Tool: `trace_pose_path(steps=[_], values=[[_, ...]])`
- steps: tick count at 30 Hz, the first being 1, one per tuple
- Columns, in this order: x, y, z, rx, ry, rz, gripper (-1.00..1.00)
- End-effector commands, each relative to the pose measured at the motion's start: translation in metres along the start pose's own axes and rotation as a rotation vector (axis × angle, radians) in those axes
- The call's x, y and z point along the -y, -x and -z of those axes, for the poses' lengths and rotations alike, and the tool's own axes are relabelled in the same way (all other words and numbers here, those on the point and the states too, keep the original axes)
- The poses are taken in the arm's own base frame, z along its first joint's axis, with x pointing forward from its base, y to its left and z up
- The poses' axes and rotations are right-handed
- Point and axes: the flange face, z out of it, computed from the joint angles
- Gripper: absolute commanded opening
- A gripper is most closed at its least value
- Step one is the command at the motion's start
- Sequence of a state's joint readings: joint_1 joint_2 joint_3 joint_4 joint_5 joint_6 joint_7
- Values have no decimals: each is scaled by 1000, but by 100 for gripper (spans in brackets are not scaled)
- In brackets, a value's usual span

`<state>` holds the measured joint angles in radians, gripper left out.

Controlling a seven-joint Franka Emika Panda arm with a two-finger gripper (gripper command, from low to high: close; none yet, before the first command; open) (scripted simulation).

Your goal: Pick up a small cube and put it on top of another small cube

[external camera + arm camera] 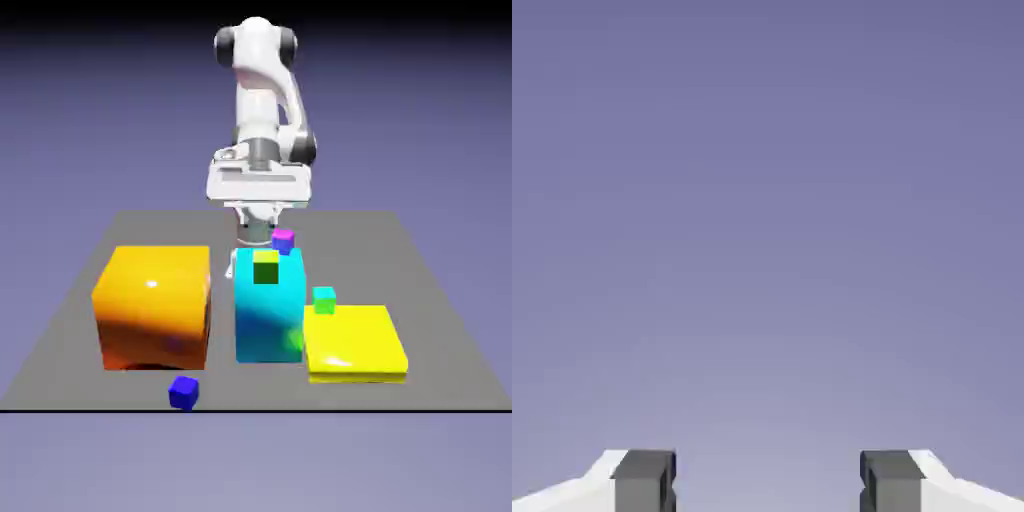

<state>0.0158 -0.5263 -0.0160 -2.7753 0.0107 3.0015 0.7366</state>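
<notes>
Gripper (pixel 768 485) open — fingers (pixel 644 480) well apart, nothing between, only backdrop ahead in the hand view. Blue cube (pixel 183 392) alone near the table's (pixel 440 330) front edge, below the orange block (pixel 153 306), well apart from the arm (pixel 262 120). Green cube (pixel 265 268) on the cyan block (pixel 268 310), magenta cube (pixel 283 240) behind — yellow slab (pixel 355 345) at the exterior view's right, teal cube (pixel 324 299) at its back corner.

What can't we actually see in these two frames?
- Hand view: only backdrop beyond the open tool; no cube or table in frame.
- Exterior view: what the magenta cube rests on can't be told.
- Exterior view: dark blue cube is too small to show surface detail.
</notes>
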Motion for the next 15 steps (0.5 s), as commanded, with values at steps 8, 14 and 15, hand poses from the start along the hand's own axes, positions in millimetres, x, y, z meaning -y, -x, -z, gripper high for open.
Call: trace_pose_path(steps=[8, 14, 15], values=[[-19, -41, -83, 211, 203, -118, 0], [-46, -62, -147, 359, 358, -196, 0], [-52, -65, -158, 382, 384, -209, 0]])
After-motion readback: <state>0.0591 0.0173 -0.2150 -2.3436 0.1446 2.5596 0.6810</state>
